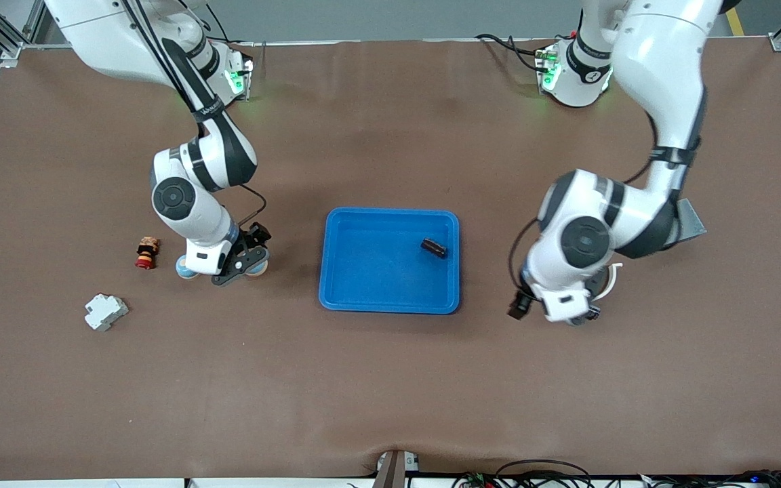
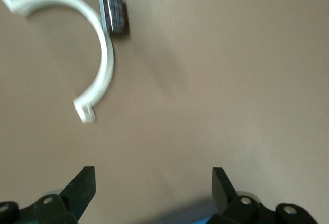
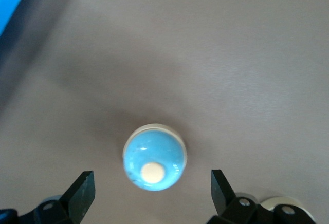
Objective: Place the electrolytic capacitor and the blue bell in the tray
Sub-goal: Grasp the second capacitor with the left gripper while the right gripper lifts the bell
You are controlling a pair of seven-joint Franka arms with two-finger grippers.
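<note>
The right gripper (image 3: 151, 190) hangs spread wide over the round glossy blue bell (image 3: 154, 156), touching nothing, while the left gripper (image 2: 153, 189) moves quickly, spread and empty.

Both arms: glossy white shells, black joint bands, black cables alongside. Bases glow green. Gripper fingers black.

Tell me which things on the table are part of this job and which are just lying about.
Job: tray; dark capacitor in it; blue bell under the open right gripper.
Lying about: white curved clip; white block; red-and-brown figure.
</note>
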